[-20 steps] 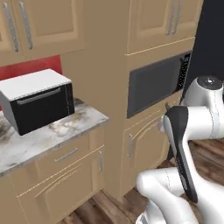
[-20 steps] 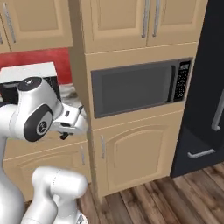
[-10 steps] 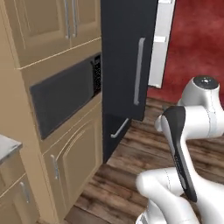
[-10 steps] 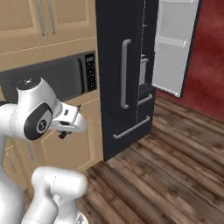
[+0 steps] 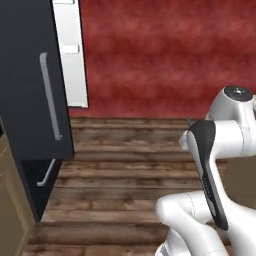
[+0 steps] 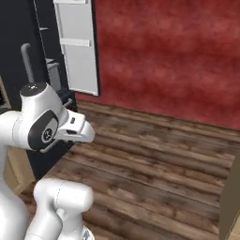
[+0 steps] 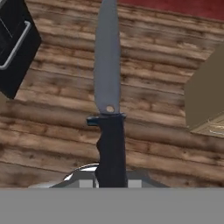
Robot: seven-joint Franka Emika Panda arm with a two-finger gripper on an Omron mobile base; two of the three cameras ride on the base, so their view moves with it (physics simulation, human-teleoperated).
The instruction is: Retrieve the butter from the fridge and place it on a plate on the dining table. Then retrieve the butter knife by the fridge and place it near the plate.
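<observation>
One butter knife (image 7: pixel 108 109) is riding in the gripper (image 7: pixel 110 181): in the hand view the jaws are clamped together on the blackish handle, and the narrow grey blade is pointing straight away from the hand, out over the wooden floor (image 7: pixel 153 78). Gripping at the handle end is leaving the whole blade free, which should make it easy to lay the knife flat later. The knife is sitting in line with the gripper, not skewed, so the hold is looking secure.

One fridge (image 5: pixel 30 100) is standing at the left of the left base view, matte black, with one long grey vertical handle (image 5: pixel 50 95) showing there and one horizontal drawer handle (image 5: pixel 46 172) below it. One of its doors is hanging open, its white inner face (image 6: pixel 77 47) turned toward the robot.

One tan corner of some furniture (image 7: pixel 205 96) is showing at the right of the hand view; I cannot tell what it belongs to. Judging from the knife already in hand, the robot is carrying it toward the plate on the dining table, the last leg of the task.
</observation>
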